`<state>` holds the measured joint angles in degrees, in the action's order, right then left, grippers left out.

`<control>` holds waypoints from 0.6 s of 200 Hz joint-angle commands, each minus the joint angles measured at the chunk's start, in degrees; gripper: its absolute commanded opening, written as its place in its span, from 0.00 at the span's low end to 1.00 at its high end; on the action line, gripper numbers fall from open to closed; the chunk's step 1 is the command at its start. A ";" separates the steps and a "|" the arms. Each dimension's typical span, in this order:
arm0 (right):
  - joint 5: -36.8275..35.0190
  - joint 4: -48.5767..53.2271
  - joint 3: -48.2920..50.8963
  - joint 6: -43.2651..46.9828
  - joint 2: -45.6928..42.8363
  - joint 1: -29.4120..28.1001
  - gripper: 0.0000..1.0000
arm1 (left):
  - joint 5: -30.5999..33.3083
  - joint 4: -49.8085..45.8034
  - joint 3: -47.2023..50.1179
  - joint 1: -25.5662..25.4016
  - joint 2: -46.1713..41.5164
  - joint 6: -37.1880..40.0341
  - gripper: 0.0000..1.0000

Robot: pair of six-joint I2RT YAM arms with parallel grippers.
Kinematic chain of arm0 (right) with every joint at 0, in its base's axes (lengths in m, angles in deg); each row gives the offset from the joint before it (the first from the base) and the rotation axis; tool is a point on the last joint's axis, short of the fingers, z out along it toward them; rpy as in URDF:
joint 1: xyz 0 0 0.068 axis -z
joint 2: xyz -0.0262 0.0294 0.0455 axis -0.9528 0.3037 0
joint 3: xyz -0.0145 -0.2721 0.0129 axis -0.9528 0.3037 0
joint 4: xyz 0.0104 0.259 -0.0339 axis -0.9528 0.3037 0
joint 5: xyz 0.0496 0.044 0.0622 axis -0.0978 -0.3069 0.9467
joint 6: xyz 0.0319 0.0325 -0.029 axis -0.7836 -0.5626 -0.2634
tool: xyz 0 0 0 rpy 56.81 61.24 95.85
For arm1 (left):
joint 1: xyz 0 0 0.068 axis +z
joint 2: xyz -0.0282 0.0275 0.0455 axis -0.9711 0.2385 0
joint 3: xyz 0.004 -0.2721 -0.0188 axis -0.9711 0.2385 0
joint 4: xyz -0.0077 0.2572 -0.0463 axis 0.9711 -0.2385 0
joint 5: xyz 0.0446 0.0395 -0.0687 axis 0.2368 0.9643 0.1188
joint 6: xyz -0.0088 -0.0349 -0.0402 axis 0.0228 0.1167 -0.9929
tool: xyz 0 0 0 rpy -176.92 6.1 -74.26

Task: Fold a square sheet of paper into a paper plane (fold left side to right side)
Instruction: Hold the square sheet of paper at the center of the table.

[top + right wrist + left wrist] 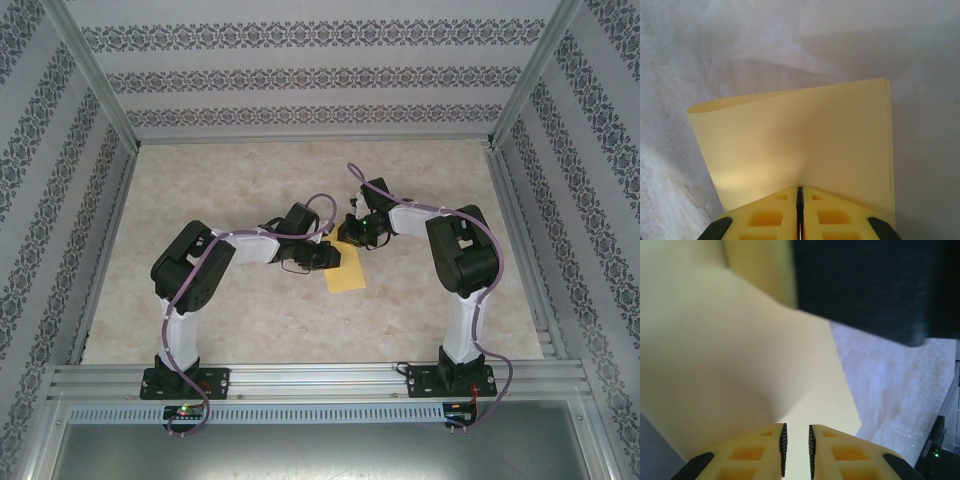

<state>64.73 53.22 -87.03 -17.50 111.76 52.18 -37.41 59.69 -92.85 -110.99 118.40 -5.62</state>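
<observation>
The worktop [250, 330] was a pale, marbled beige slab, boxed in on three sides by walls [300, 75] papered in grey ornamental stripes. Metal posts [95, 75] rose at the far corners. A ribbed metal rail [320, 380] ran along the near edge and carried both arm bases.

The square sheet of paper [345, 275] lay about the middle of the worktop, yellow and doubled over. In the right wrist view we saw its two layers meet along one side and curve round at the other.

The left arm [190, 270] and the right arm [460, 260] bent inward over it from either side. Their heads nearly met and covered the sheet's far part, while lilac cables [320, 205] looped above them.

The right claw [800, 192] was barely open, its jaws almost together on the paper's edge, with the sheet fanning away from them. The left claw [796, 432] stood with its jaws a narrow slit apart. Yellow paper showed through the gap and swelled up on one side. We could not tell whether it pinched anything. In the left wrist view a dark, blurred bulk [875, 285] hung over the sheet's far end and hid it.
</observation>
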 commanded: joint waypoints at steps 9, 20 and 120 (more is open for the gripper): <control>-2.13 -1.32 1.19 0.66 -2.77 -0.05 0.11 | 1.55 -1.41 -0.81 -0.54 1.36 1.14 0.23; -1.83 -2.05 1.26 0.51 -4.05 0.17 0.12 | 2.13 -2.06 -0.54 -0.71 1.51 1.17 0.23; -2.54 2.35 17.24 0.61 -25.46 -0.78 0.08 | 4.55 -6.37 -2.09 -1.86 1.18 1.76 0.23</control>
<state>61.69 51.62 -75.38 -17.50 88.39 52.99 -34.65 57.55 -94.12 -111.88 118.71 -5.38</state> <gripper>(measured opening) 0.098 0.228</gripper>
